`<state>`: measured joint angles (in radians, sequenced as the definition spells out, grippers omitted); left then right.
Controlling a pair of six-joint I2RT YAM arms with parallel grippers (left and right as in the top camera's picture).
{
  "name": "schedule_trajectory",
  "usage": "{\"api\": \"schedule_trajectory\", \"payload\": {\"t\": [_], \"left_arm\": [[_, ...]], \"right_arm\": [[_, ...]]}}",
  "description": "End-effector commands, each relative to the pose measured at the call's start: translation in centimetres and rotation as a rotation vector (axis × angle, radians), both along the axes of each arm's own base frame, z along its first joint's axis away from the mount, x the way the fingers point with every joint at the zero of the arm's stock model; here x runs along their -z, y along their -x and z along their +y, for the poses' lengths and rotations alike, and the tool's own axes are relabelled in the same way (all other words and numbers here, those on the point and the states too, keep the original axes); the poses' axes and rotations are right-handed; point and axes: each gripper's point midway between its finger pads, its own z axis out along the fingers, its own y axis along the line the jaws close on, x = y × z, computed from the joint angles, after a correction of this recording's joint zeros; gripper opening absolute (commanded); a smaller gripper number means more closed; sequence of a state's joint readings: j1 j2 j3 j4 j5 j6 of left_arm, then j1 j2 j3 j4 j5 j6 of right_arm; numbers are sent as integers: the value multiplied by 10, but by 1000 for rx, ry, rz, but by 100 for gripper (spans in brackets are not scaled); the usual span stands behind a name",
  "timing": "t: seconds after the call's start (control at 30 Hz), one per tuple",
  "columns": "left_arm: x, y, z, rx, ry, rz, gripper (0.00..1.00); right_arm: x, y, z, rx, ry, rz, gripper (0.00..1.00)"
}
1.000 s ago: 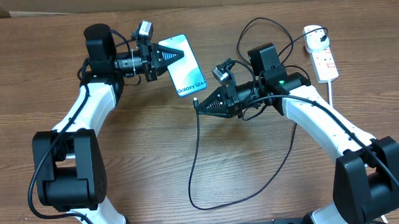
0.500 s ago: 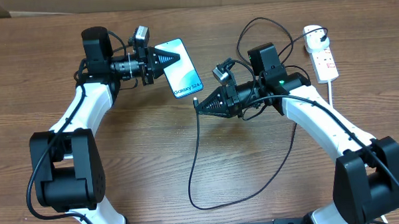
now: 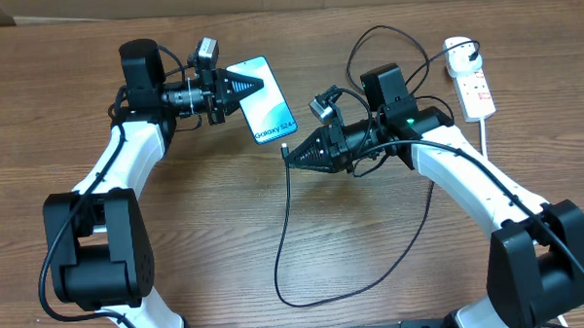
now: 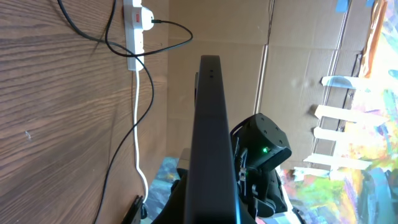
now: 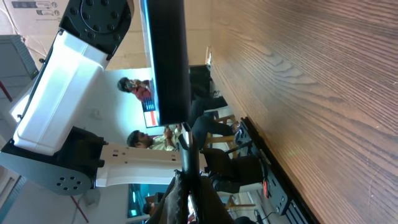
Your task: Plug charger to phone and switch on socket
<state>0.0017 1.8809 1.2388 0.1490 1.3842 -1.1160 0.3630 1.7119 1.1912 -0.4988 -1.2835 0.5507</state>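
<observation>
Since a second ago the left end effector has drawn the phone slightly back, away from the right one, then settled. The right end effector has hardly stirred. The left is clenched on the phone's upper part, apparently holding it clear of the desk. The right is pinched on the charger near its tip, which pokes out just ahead of its fingers, close to the phone's lower edge but seemingly not yet in.

To do this well, I'd square the tip with the phone's thin edge, then push straight in while the left braces.

I can't make out the port, since both wrist views show the phone only edge-on. The socket lies well behind the right end effector, and its switch position is unreadable.
</observation>
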Motion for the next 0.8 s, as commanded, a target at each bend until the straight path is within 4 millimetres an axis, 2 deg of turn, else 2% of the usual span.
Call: {"api": "schedule_trajectory", "payload": {"t": [0.0,0.3,0.77], "left_arm": [[-15,1,-2,33,8,-75,4],[-13,2,-2,33,7,-62,4],[-13,2,-2,33,7,-61,4]], "right_arm": [[-13,4,3,-9,-12,-38,4],[-29,-2,6,-4,-22,-53,4],[-24,3,13,-13,3,-56,4]]}}
